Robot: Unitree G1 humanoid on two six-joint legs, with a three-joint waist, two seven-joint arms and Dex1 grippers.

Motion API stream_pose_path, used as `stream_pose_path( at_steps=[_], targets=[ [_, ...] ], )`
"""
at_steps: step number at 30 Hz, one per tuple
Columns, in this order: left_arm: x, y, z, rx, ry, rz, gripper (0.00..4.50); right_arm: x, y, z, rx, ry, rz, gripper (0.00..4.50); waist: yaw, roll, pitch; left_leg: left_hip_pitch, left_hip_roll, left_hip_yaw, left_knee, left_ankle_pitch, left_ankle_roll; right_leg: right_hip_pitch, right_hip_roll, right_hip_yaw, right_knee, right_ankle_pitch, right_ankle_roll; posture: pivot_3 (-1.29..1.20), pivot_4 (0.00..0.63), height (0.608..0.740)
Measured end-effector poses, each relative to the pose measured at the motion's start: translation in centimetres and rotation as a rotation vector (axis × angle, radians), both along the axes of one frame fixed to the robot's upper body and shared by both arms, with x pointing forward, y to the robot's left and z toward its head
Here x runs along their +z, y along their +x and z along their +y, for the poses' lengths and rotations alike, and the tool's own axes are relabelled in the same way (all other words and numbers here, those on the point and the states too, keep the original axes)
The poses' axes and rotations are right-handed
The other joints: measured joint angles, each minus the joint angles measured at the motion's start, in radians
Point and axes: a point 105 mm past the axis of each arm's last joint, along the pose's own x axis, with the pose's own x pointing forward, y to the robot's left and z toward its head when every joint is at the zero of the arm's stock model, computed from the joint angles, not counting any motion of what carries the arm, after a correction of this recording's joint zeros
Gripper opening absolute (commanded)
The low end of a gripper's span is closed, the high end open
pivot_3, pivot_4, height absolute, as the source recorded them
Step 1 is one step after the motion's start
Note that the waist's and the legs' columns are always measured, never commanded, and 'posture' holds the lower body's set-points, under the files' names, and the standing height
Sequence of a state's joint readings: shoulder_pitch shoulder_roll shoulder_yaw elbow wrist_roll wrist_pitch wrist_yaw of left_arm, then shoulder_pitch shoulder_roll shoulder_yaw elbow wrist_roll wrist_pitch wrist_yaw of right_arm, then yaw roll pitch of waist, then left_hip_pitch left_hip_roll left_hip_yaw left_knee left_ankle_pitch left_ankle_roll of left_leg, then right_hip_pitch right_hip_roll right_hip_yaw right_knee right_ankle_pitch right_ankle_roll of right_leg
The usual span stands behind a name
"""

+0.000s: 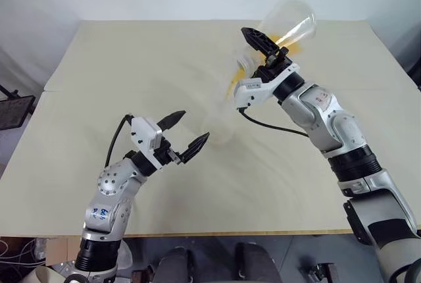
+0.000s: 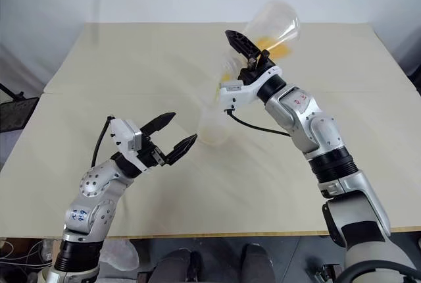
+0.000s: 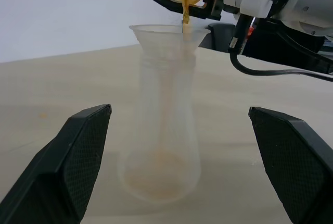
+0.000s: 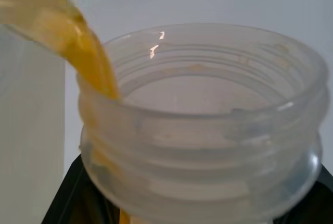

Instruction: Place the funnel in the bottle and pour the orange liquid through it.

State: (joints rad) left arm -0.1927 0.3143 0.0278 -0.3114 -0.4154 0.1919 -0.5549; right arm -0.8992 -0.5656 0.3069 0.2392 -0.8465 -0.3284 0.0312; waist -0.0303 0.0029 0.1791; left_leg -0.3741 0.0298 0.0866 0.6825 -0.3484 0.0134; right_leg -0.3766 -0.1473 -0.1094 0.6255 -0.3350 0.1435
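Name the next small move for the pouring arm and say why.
Probably keep the flask tilted over the funnel: the right gripper holds it, orange liquid is streaming in, some remains in the flask, and only a little has pooled in the bottle.

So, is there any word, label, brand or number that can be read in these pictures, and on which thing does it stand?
Blue handwritten marks on the left arm, near its lower joint: too small to read.
Small red mark on the right arm: too small to read.
Bottle, funnel, tilted flask and table: no writing.
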Motion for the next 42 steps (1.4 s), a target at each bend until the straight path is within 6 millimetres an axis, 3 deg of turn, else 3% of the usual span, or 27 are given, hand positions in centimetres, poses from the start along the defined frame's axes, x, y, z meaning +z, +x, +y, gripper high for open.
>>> stream_pose_path(
  at_steps=[42],
  targets=[
    [0.4, -0.3, -0.4, -0.006, -0.006, -0.012, 4.50, -1.1, 0.3, 1.1, 0.003, -0.067, -0.026, 2.75, 0.000, 0.000, 0.000, 0.000, 0.000, -0.003, 0.000, 0.000, 0.000, 0.000, 0.000, 0.000, 0.000, 0.000, 0.000, 0.00, 0.150, 0.740]
  ],
)
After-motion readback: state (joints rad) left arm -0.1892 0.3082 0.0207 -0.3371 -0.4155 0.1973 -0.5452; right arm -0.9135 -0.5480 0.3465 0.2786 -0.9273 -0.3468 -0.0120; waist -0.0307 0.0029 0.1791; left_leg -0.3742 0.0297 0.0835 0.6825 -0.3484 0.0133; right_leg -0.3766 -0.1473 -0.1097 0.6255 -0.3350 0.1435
